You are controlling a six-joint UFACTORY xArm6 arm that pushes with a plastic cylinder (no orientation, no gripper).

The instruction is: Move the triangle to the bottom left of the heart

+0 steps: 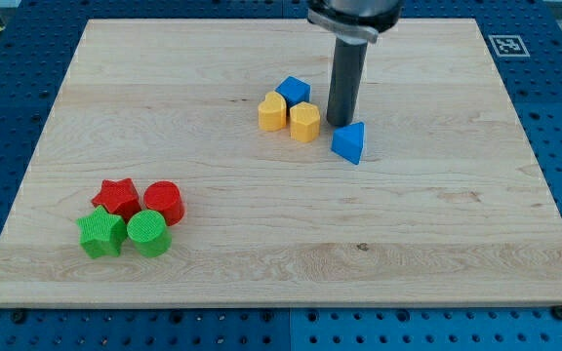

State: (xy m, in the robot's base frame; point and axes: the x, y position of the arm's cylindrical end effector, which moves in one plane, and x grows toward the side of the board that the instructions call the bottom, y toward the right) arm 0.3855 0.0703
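The blue triangle (pixel 349 142) lies on the wooden board (pixel 281 263) right of centre. My tip (pixel 341 123) stands just above and left of it, touching or nearly touching its upper edge. To the left sits a tight cluster: a yellow block that looks like the heart (pixel 273 112), a yellow pentagon-like block (pixel 304 123) right of it, and a blue cube (pixel 293 92) above them. My tip is between the yellow pentagon-like block and the triangle.
At the lower left is a group of a red star (pixel 115 197), a red cylinder (pixel 163 202), a green star (pixel 101 233) and a green cylinder (pixel 148 233). The arm's body (pixel 353 15) hangs over the board's top edge.
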